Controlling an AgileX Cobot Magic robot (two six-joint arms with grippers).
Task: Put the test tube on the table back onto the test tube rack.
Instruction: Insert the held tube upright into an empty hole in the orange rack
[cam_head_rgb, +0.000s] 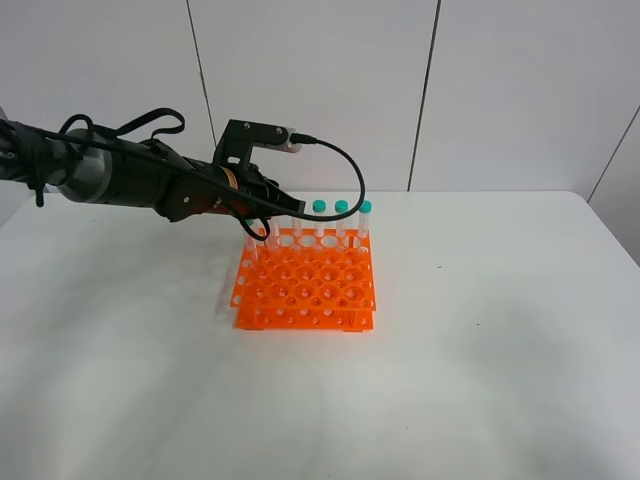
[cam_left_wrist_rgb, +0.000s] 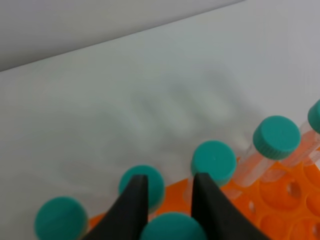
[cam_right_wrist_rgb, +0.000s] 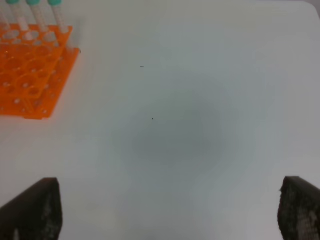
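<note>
Left jaws pinching test tube (cam_left_wrist_rgb: 172, 229) over test tube rack (cam_head_rgb: 305, 285); right jaws spread above table (cam_right_wrist_rgb: 200, 125).

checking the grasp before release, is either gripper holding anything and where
The left gripper seems to hold a tube just under its cap; the right gripper is open and empty.

On table (cam_head_rgb: 480, 380): test tube rack (cam_head_rgb: 305, 290) left of centre; tubes (cam_head_rgb: 341, 210) in rear row (upright).

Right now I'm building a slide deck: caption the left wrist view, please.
Left gripper holds a teal-capped test tube above the orange test tube rack, beside racked tubes.
</note>
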